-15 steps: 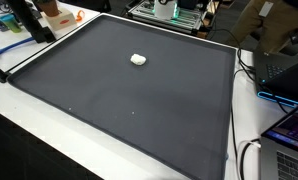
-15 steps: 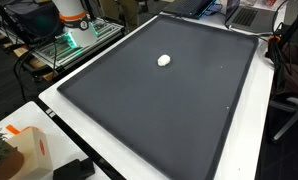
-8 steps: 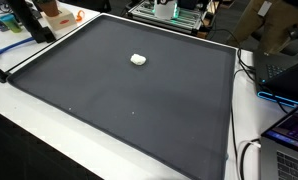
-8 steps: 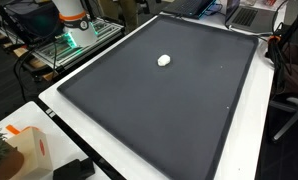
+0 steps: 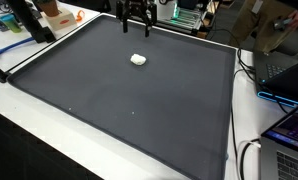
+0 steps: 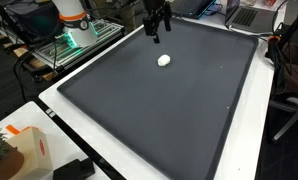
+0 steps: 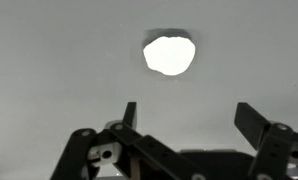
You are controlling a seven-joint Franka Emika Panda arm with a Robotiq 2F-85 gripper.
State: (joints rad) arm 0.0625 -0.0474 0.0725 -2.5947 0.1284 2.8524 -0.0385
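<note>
Dark mat bears a white lump near the wide-spread claw.

Open tool over a small white lump on a dark mat

In an exterior view, the black tool hangs with its fingers spread wide near the mat's far edge. The white lump lies on the mat at the tool's six o'clock, apart from it. The mat covers most of the white surface. A cream-white box stands at the tool's nine o'clock, off the mat.
</note>
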